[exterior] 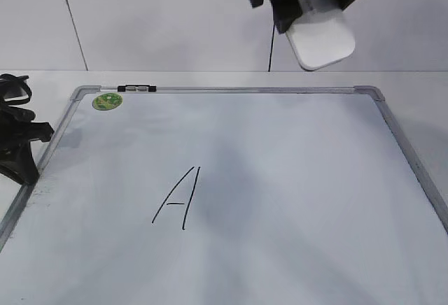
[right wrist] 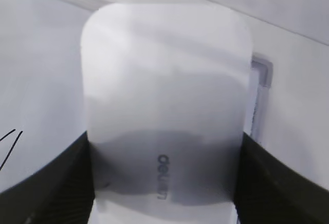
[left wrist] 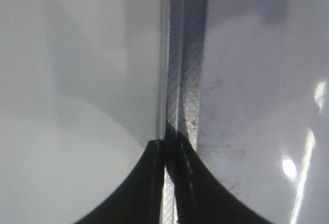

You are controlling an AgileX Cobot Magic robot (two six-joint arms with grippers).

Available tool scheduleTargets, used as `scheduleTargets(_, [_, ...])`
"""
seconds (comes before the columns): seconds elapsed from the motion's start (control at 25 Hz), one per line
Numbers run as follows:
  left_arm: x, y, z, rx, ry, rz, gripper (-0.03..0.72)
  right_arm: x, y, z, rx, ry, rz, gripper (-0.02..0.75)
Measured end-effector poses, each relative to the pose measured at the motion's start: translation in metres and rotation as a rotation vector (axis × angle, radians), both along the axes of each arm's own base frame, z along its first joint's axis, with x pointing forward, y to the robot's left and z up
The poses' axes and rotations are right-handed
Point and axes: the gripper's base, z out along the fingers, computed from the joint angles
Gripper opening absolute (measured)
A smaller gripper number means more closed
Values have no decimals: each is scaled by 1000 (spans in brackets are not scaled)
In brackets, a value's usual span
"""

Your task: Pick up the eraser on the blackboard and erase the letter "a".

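The blackboard is a white board with a silver frame, lying flat, with a green sticker in its far left corner. A tall capital "A" is written on it. No small letter "a" shows on the board. My right gripper is shut on the white eraser and holds it high above the board's far right part. In the right wrist view the eraser fills the frame between the jaws. My left gripper is shut and empty, over the board's left frame rail.
A small black-and-silver clip sits on the far frame rail. The left arm rests at the board's left edge. Thin dark seams run between the white panels behind the board. The board's far right corner piece shows beside the eraser.
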Motion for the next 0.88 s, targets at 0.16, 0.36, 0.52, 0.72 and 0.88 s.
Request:
scheduleTargets(0.16, [0, 0, 0, 0, 0, 0, 28, -20, -20, 26, 16, -76, -37, 559])
scheduleTargets(0.36, [0, 0, 0, 0, 0, 0, 28, -46, -44, 36, 18, -114, -87, 559])
scheduleTargets(0.52, [0, 0, 0, 0, 0, 0, 28, -63, -64, 33, 24, -120, -139, 559])
scheduleTargets(0.72, [0, 0, 0, 0, 0, 0, 28, -79, -103, 36, 35, -138, -243, 559])
scheduleTargets(0.88, [0, 0, 0, 0, 0, 0, 28, -79, -131, 35, 25, -136, -339, 559])
